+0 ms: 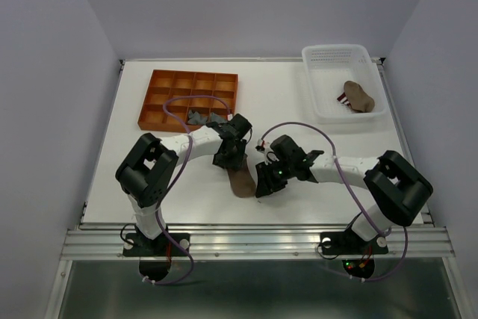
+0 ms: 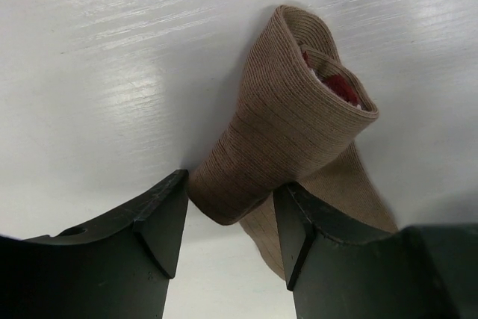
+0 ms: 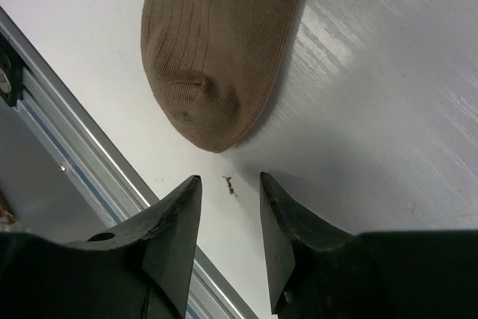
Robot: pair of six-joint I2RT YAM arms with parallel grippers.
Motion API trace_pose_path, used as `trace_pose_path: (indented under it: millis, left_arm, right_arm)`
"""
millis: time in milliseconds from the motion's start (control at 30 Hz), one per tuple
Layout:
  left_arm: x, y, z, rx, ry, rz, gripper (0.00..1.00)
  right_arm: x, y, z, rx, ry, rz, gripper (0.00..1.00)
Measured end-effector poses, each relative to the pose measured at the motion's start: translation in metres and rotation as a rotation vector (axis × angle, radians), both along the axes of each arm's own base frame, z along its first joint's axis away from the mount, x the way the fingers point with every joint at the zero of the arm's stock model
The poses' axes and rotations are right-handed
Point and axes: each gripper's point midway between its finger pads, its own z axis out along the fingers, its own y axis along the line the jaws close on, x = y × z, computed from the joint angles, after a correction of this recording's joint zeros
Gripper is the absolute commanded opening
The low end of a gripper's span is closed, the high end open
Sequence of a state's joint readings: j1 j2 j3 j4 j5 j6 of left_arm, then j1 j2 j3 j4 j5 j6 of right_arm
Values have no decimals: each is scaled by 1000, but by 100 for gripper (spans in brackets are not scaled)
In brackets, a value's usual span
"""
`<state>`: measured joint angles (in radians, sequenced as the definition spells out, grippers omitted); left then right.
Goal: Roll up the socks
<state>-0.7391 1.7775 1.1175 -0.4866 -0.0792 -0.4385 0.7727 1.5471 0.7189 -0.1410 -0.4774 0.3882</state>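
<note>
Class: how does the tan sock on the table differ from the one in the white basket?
The table sock lies long, one end folded over within the left pincer; the basket sock is bundled, untouched. The table sock rests on the tabletop; the basket sock sits in the white basket. Both are tan-brown.

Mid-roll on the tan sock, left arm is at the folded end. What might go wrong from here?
1. The left gripper is part open around just the near end of the fold in the tan sock; the loose roll may spring open on release.
2. The right gripper hangs open and empty short of the toe, so nothing pins it; the sock may drag instead of rolling.
</note>
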Motion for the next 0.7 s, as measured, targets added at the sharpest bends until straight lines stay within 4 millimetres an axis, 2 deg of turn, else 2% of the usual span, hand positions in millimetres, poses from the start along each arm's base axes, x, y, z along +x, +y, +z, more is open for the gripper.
trace_pose_path:
  millis: [233,433,533,567,600,667,700]
  left_arm:
    - [-1,-2,0,-13,6,20,59]
    - [-1,-2,-1,-19,8,39,59]
    - [-2,-3,-1,-27,5,54,59]
    - [-2,-3,-1,-29,4,58,59]
    - [-2,-3,-1,-31,3,64,59]
    - [-2,-3,-1,-37,1,71,59]
    - [-2,-3,-1,-40,1,72,59]
  right_arm:
    - [3,7,-2,16,21,-14,46]
    - [7,19,-1,56,53,-36,43]
    - [9,23,-3,62,69,-51,31]
    - [10,23,-4,59,72,-60,18]
    - [10,23,-6,54,81,-70,10]
    - [12,22,-9,40,87,-94,1]
    - [12,22,-11,34,96,-105,1]
